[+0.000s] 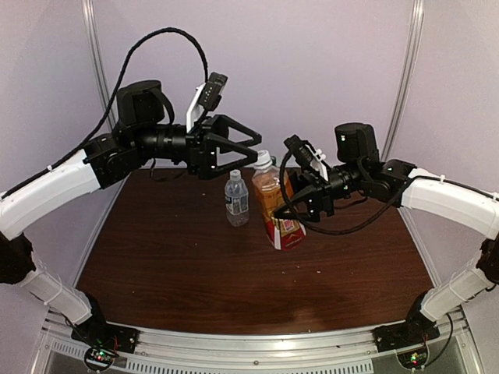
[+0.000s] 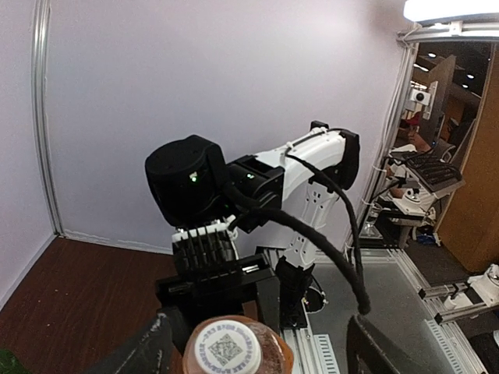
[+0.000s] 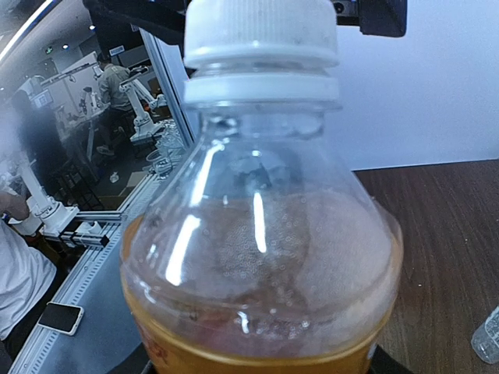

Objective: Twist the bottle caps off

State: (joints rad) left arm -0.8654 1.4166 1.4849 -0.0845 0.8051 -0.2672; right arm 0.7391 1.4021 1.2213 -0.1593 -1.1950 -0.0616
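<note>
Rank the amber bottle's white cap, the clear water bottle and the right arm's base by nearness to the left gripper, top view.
1. White cap on the amber bottle, at the left gripper fingertips.
2. Clear water bottle, mid-table.
3. Right arm's base, near-right corner.

The left arm (image 1: 54, 187) reaches from the near left up toward the middle, wrist level, and the left gripper (image 1: 251, 149) points right with its jaws apart. The right arm (image 1: 452, 204) bends in from the near right. The right gripper (image 1: 302, 204) points left, lower than the other, with its jaws closed on the amber bottle (image 1: 269, 195).
</note>
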